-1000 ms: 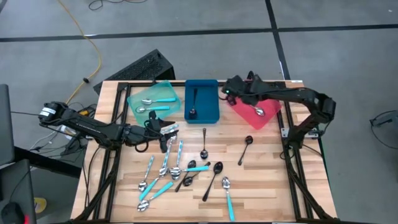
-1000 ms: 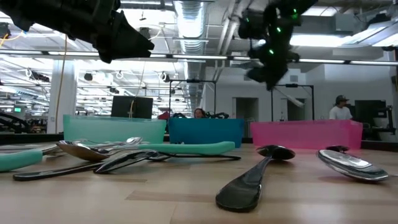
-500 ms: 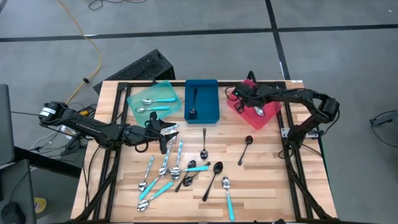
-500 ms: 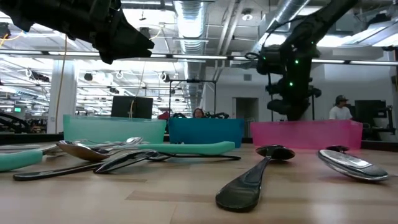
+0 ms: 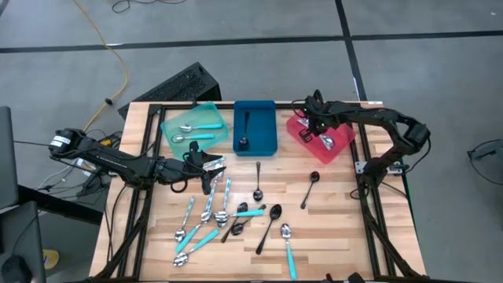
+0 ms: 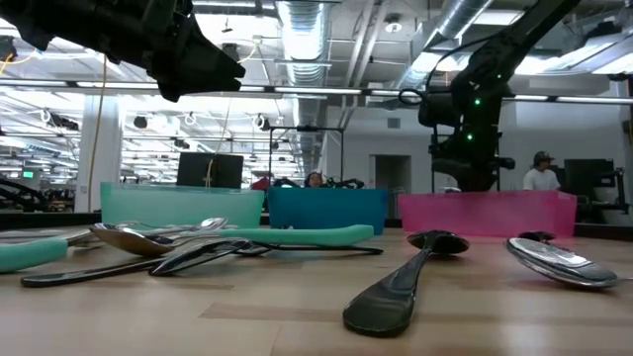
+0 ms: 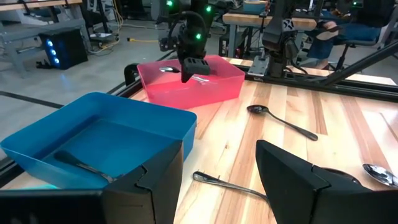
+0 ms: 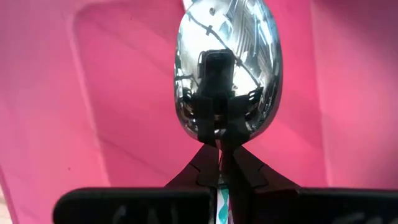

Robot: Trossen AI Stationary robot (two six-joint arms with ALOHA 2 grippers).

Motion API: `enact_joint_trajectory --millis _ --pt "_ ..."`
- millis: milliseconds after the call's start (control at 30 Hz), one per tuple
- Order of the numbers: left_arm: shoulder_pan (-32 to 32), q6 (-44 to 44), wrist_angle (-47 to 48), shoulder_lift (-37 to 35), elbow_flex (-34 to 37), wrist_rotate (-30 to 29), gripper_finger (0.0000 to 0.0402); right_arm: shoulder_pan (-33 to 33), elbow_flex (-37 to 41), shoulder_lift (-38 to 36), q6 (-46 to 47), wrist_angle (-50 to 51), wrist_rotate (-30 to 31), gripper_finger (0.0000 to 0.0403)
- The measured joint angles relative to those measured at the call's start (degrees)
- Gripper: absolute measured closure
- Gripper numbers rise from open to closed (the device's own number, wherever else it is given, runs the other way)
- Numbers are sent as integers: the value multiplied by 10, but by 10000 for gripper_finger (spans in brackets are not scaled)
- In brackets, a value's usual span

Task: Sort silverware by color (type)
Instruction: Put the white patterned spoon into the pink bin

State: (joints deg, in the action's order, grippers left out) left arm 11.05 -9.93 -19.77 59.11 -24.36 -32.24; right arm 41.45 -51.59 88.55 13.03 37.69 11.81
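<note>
— Fingers on the right gripper (image 8: 219,140) look pinched tight to us, right at the neck of a spoon (image 8: 227,68) with a shiny silver bowl. Do we agree?

— We do. A sliver of teal and white shows between them just behind the pinch, so we take its handle for patterned teal and white. In the high view that gripper (image 5: 318,126) sits at the upper right of the frame, over the red tray (image 5: 346,148), and the low view has it just above the tray's rim.

— And the left gripper (image 5: 212,167)?

— Its fingers (image 7: 155,186) stand wide apart with nothing between them. We see it left of centre, over the upper edge of the loose silverware (image 5: 228,212).

— Where does the rest lie?

— That pile spreads across the lower middle of the surface (image 5: 338,228): teal-handled, black and silver spoons, several overlapping. One black spoon (image 5: 310,189) lies apart to the right of centre. Another dark spoon (image 5: 258,182) lies near the middle.

— And the trays?

— Along the top, the teal tray (image 5: 169,126) holds two teal-handled spoons (image 5: 196,127). Next to it the blue tray (image 5: 269,118) holds a black spoon (image 5: 244,135). A silver spoon (image 5: 328,141) lies in the red one.
</note>
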Motion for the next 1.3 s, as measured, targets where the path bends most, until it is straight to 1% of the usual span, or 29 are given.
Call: enact_joint_trajectory --millis 167,433,800,967,1133,1300 --pt "0 0 0 0 0 0 213 0 0 15 1 0 -16 369" --pt "0 0 0 0 0 1 213 -2 1 45 5 -3 -14 363" --pt "0 0 0 0 0 0 213 -2 1 45 6 -7 -13 355" --pt "0 4 0 0 0 1 213 -2 1 45 1 -8 -12 331" --pt "0 5 1 0 0 1 213 -2 1 45 0 -8 -12 292" --pt "0 2 36 0 0 8 213 -2 1 45 0 -9 -12 256"
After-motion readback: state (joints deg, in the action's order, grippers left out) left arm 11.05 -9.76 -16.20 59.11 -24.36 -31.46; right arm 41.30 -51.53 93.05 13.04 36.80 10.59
